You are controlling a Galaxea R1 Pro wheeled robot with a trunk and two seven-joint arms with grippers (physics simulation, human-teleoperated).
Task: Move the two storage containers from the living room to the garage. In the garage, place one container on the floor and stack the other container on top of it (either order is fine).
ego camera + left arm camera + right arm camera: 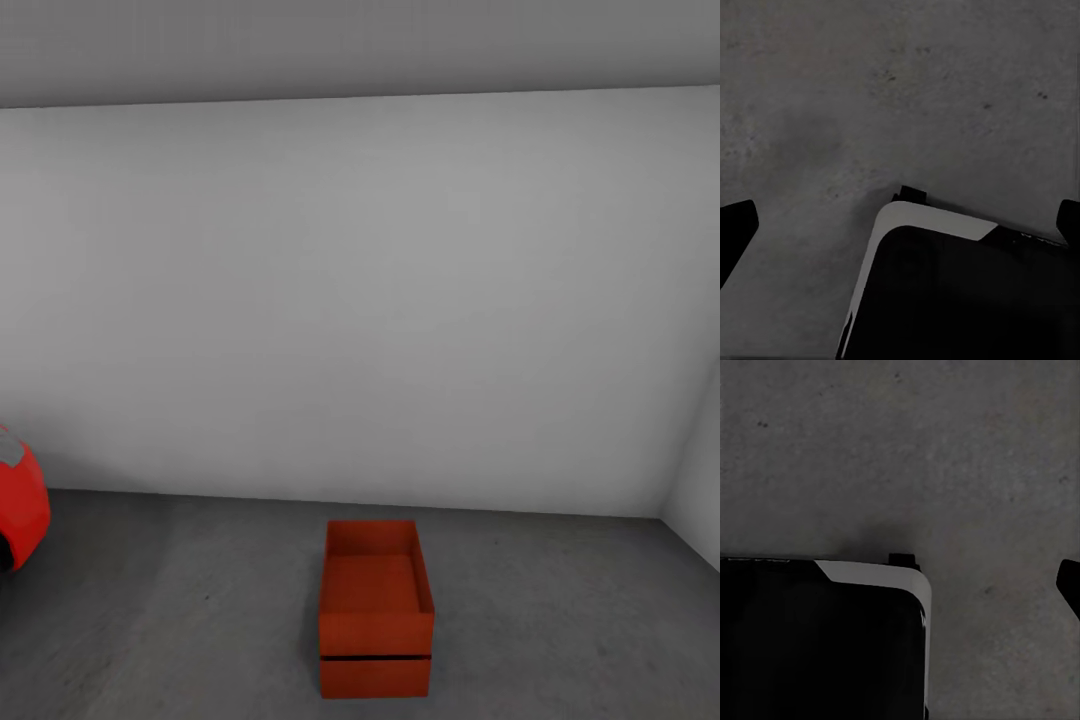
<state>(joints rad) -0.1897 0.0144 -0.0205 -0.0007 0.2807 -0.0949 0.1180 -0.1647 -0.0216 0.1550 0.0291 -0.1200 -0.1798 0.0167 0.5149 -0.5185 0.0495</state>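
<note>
Head view. Garage interior: plain white wall across the back, a second white wall meeting it at the right corner. Dark grey floor, matte, mottled like concrete. Two orange-red storage containers stand stacked near the middle of the floor, toward the camera and well short of the back wall. Upper container sits squarely on the lower container; a thin dark seam runs between them along the near face. Upper one is open at the top, nothing visible inside, thin walls, short end facing the camera. Only the front face of the lower one can be seen. At the left edge of the picture, part of a red car, rounded body panel, well apart from the stack.

Left wrist view. Looking down at the grey floor. Left end effector: two dark fingertips at opposite edges of the picture, spread wide, nothing between them but floor. Below sits a dark body with a pale rounded rim, part of the robot.

Right wrist view. Same grey floor. Of the right end effector, one dark fingertip shows at the picture's edge; the other I cannot make out against the dark robot body, so cannot tell how wide it stands. Nothing seen gripped.
</note>
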